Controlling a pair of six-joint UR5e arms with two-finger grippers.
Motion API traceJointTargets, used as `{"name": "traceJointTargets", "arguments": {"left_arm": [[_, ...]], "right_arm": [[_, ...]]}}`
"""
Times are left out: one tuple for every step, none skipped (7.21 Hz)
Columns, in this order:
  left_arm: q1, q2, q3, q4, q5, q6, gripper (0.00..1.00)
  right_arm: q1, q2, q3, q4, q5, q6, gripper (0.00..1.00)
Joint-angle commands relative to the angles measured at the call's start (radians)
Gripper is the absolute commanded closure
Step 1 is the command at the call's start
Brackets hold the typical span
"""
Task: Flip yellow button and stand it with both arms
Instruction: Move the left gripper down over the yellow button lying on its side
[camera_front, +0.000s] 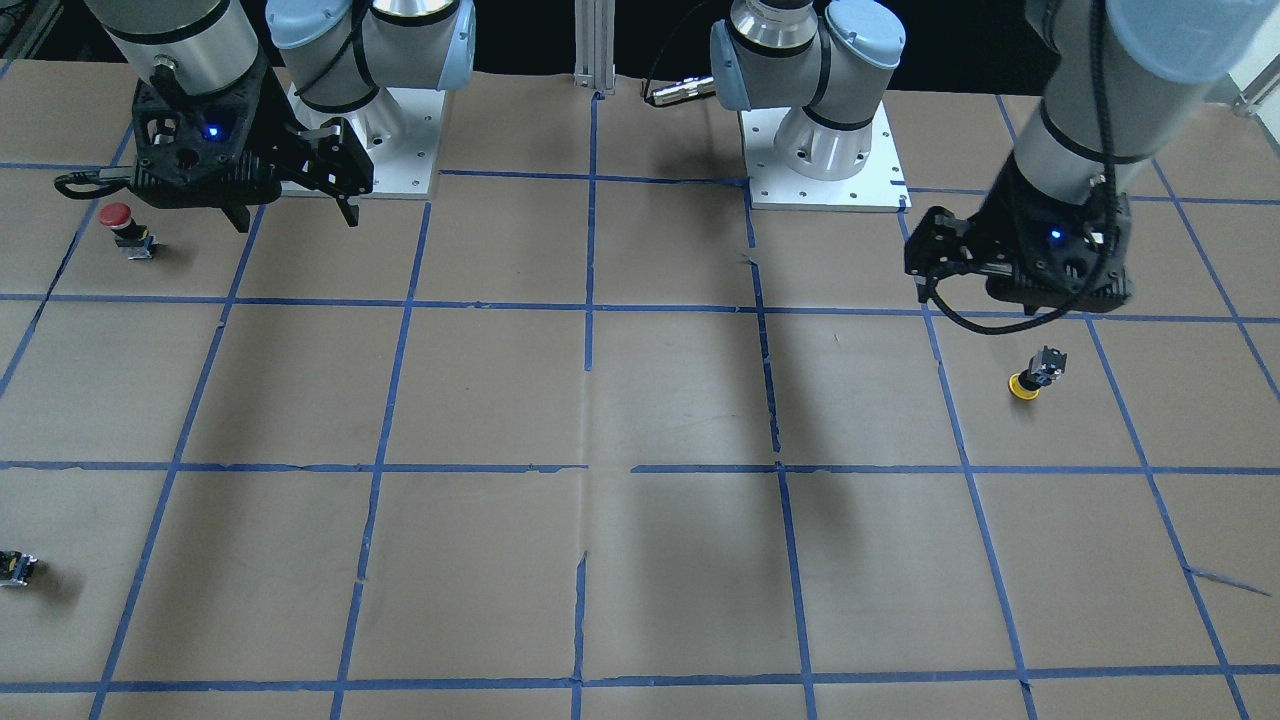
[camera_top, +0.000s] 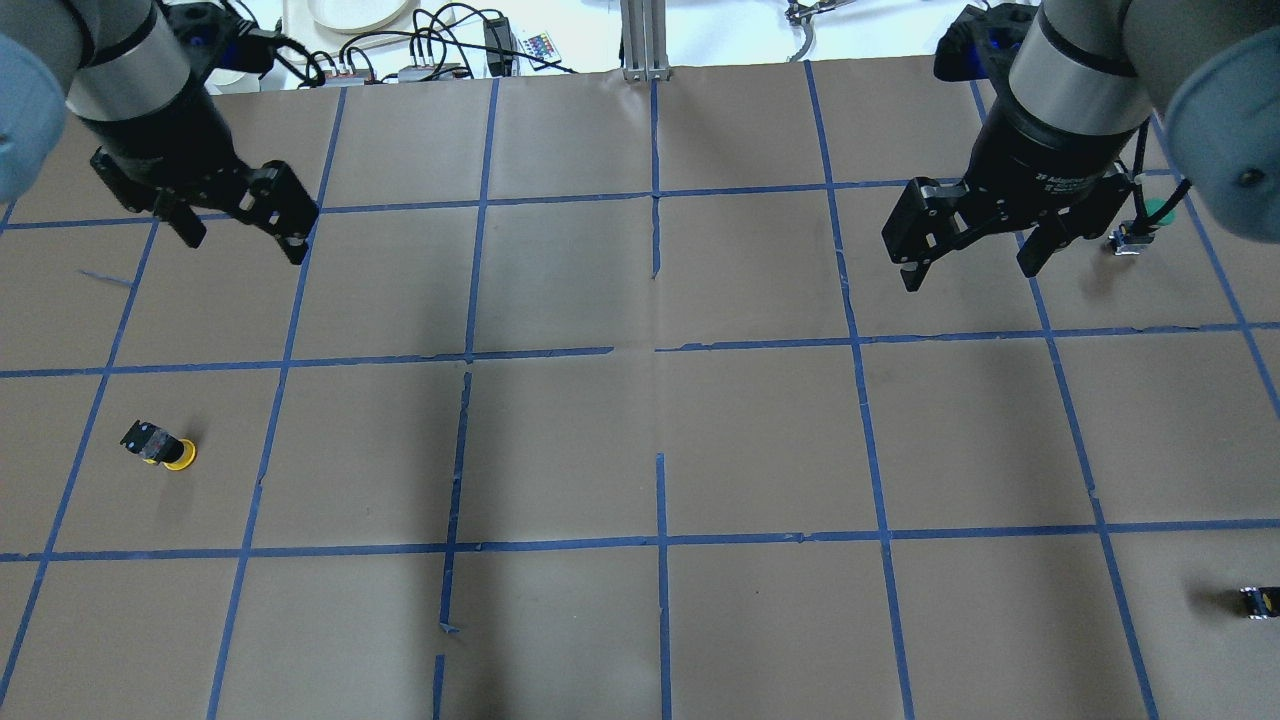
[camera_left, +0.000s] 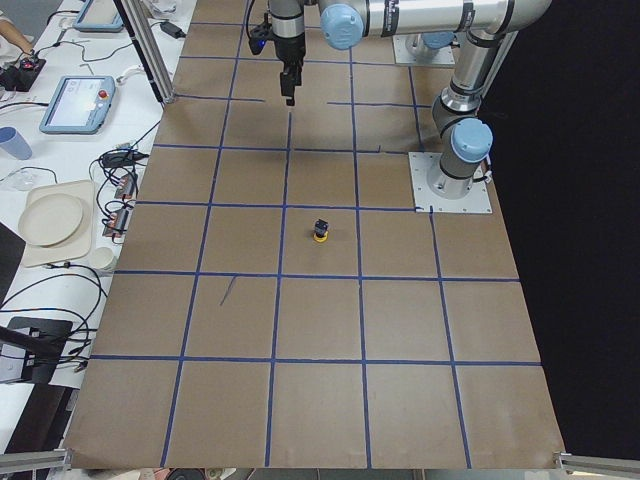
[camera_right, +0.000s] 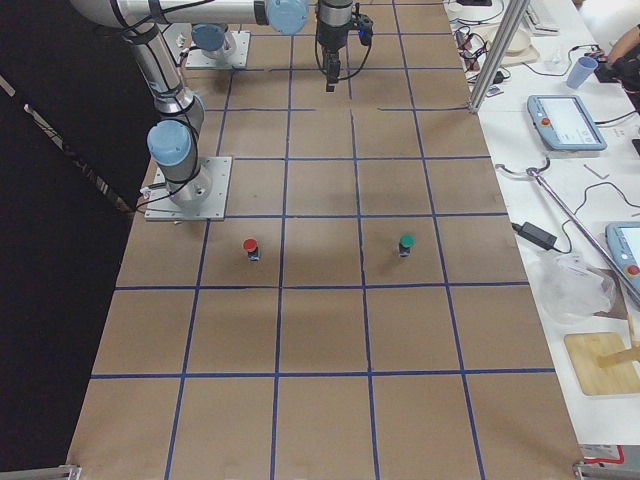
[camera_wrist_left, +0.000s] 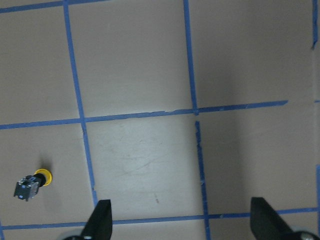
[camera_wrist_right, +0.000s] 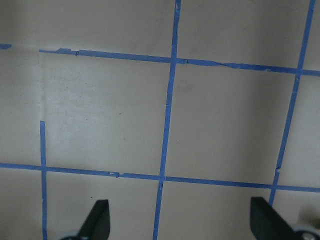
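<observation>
The left pincer (camera_wrist_left: 182, 227) is spread. In its wrist view the two black fingertips (camera_wrist_left: 101, 220) stand far from each other at the lower edge, and between them is only brown paper. The right pincer (camera_wrist_right: 181, 227) is spread in the same way in its own wrist view and pinches nothing.

The yellow button (camera_wrist_left: 32, 183) appears in the left wrist view, low at the left and outside the open fingers. The right wrist view shows only paper and blue tape lines.

The overhead view shows both pincers hanging above the desk (camera_top: 760, 440). The left one is well apart from the yellow button and the right one is much farther from it. The overhead and front-facing views show the yellow button slanted, so its pose is hard to read there. In the exterior left view it seems to rest on its yellow cap with the dark body upward.

A red button (camera_front: 120, 220) and a green button (camera_right: 405, 243) stand at the end of the desk opposite to the yellow button. The exterior right view shows both of them complete, with the cap up. In the overhead view the green one is half hidden behind the right arm (camera_top: 1070, 90).

A small dark part (camera_top: 1258, 600), also far from the yellow button, is cut by the edge of the overhead view. It is too small to make out.
</observation>
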Motion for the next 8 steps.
{"name": "traceJointTargets", "arguments": {"left_arm": [[0.217,-0.016,-0.132,0.134,0.005,0.261,0.03],[0.298,-0.025,-0.198,0.234,0.002,0.423,0.01],[0.364,-0.024,-0.283,0.295,-0.021,0.534,0.01],[0.429,-0.022,-0.351,0.386,-0.061,0.647,0.01],[0.498,-0.022,-0.418,0.455,-0.101,0.740,0.01],[0.545,-0.027,-0.477,0.536,-0.147,0.768,0.01],[0.557,-0.028,-0.505,0.579,-0.150,0.774,0.01],[0.560,-0.033,-0.507,0.584,-0.178,0.776,0.01]], "right_arm": [[0.000,0.003,0.000,-0.004,0.000,0.003,0.00],[0.000,0.004,0.000,-0.006,0.000,0.005,0.00],[0.000,0.004,0.000,-0.001,0.000,0.005,0.00],[0.000,0.004,0.000,0.001,0.000,0.005,0.00],[0.000,0.004,0.000,-0.001,0.001,0.005,0.00],[-0.002,0.005,0.000,-0.004,0.001,0.008,0.00],[-0.002,0.016,0.000,-0.007,0.001,0.022,0.00],[-0.003,0.031,0.000,-0.007,0.000,0.025,0.00]]}}
